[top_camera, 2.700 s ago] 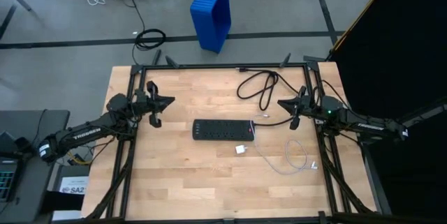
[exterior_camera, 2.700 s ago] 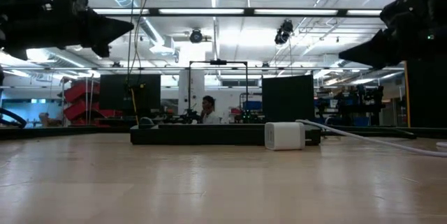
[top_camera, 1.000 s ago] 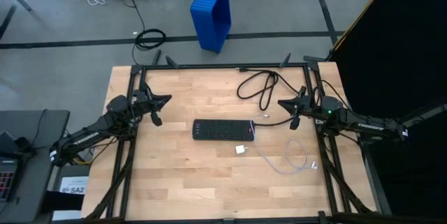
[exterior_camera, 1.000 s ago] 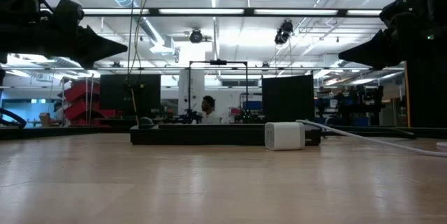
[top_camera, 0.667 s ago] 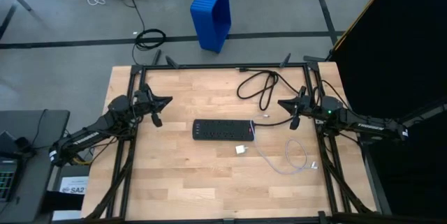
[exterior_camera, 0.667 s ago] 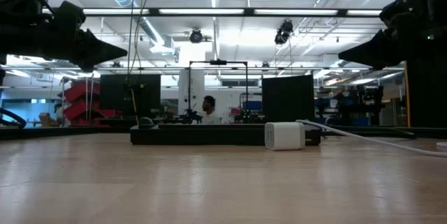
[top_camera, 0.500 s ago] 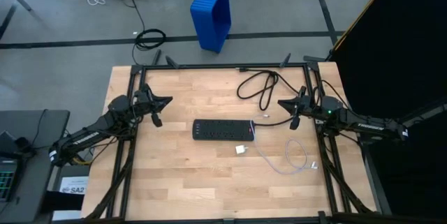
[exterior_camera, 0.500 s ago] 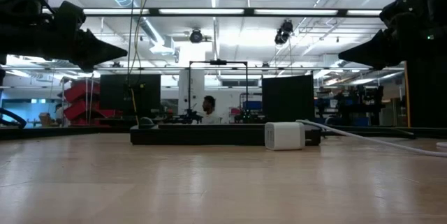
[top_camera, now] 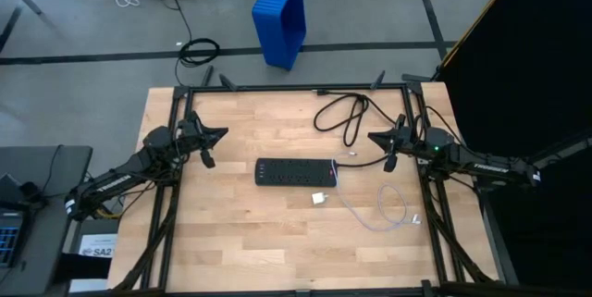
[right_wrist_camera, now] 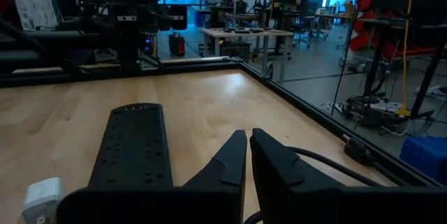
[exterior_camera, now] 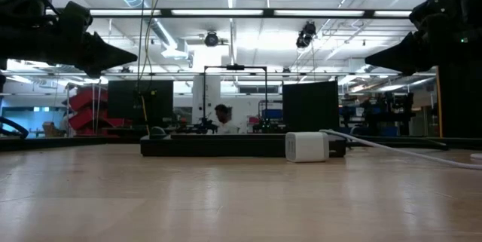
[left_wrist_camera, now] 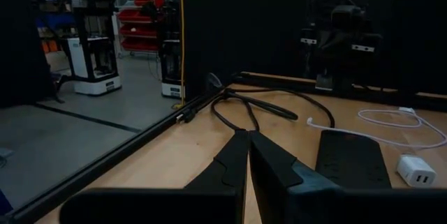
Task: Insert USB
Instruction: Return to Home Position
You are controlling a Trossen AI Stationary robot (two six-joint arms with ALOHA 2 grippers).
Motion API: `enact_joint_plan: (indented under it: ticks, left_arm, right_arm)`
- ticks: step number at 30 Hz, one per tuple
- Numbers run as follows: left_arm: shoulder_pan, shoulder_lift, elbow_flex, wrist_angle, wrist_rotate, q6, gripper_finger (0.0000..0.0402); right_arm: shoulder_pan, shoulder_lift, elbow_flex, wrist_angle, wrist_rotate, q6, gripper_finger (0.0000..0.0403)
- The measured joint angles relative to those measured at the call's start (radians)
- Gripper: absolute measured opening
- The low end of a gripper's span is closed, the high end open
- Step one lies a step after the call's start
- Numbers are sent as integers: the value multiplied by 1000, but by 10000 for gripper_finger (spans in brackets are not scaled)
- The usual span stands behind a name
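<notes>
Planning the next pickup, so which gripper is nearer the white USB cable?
Right. The right gripper hovers close to the USB cable, on its side; the left gripper is far off, beyond the black power strip.

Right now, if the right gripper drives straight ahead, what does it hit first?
Probably nothing near. The right gripper, shut, hangs above the table; its line passes over the black cord and beside the power strip, toward the left gripper opposite. Height is hard to judge.
</notes>
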Motion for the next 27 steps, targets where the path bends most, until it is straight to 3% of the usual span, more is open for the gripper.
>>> enact_joint_plan:
  ticks: [27]
  left_arm:
    - [0,0,0,26,0,26,0]
  right_arm:
    - [0,30,0,-5,-20,7,2]
